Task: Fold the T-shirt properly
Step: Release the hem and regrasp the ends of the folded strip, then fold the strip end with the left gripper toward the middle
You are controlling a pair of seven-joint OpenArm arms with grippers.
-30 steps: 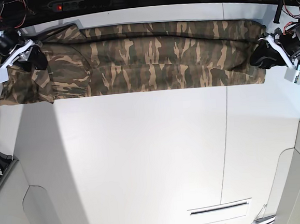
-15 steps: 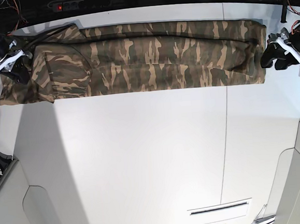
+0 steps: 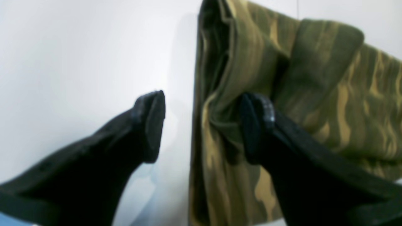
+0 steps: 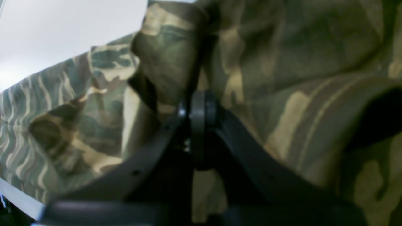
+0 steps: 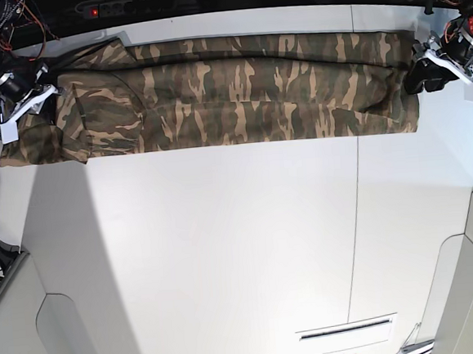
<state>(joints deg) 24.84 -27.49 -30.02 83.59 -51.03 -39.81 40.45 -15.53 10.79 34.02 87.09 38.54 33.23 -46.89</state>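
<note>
T-shirt (image 5: 238, 91) in camouflage print lies folded into a long narrow band across the far side of the white table (image 5: 226, 252), running nearly from one side edge to the other, with a doubled-over sleeve section at the base view's left end. Much is hard to read: both wrist views are blurred and taken so close that the cloth fills most of the right one, and in the base view each gripper is small and partly cut off by the picture's edge, with tangled cables behind. Starting at the left of the base view, the right gripper (image 5: 27, 99) sits low over the sleeve end of the shirt, its arm reaching in from the upper left corner. Its wrist view shows the two dark fingers (image 4: 201, 113) pressed together with no gap between the pads, over bunched folds of the T-shirt (image 4: 282, 62); whether a layer of cloth is pinched between them is hidden by the fingers themselves and cannot be told. At the right end of the base view, the left gripper (image 5: 426, 72) meets the shirt's other end near the table's far right corner, its arm coming in from that corner. Its wrist view shows the fingers spread wide apart: one finger (image 3: 150, 125) over bare table, the other (image 3: 256, 125) resting against the stacked edge of the T-shirt (image 3: 329, 94), gripping nothing.
</note>
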